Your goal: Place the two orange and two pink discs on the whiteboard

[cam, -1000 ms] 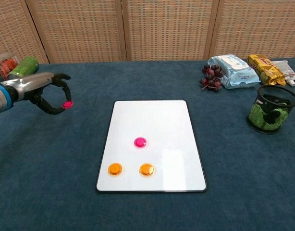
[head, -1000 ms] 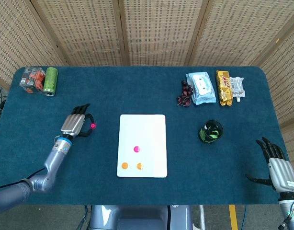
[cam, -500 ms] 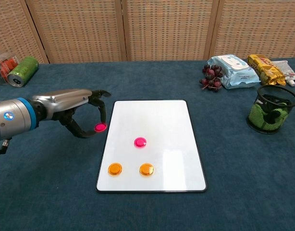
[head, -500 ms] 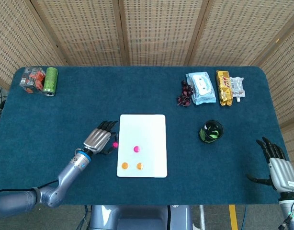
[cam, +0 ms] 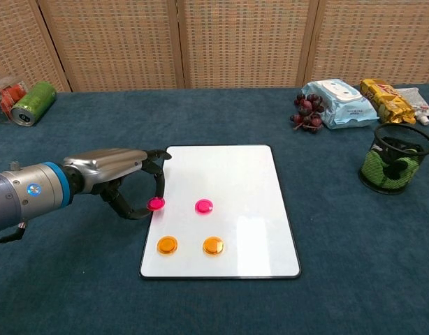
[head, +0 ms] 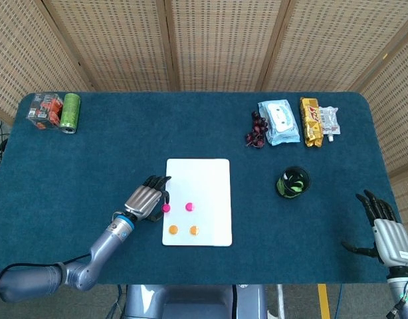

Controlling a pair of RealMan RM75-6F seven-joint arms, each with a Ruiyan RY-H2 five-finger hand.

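A white whiteboard [cam: 232, 174] [head: 207, 176] lies flat at the table's middle. On it sit one pink disc [cam: 204, 206] [head: 189, 207] and two orange discs [cam: 167, 245] [cam: 213, 245] [head: 173, 230] [head: 194, 230]. My left hand [cam: 120, 178] [head: 145, 198] hovers over the board's left edge and pinches a second pink disc [cam: 156, 204] [head: 166, 208] between thumb and a finger, just at that edge. My right hand [head: 383, 229] stays at the table's far right front corner, fingers spread, holding nothing; the chest view does not show it.
A green can [cam: 33, 102] and a clear box stand at the back left. Grapes [cam: 307, 113], a wipes pack [cam: 337, 102] and snack packets [cam: 386, 99] lie at the back right. A black mesh cup [cam: 390, 166] stands right of the board.
My left hand has carried the pink disc rightward and nearer, from the open cloth at the left to the whiteboard's left edge. The right hand has not moved.
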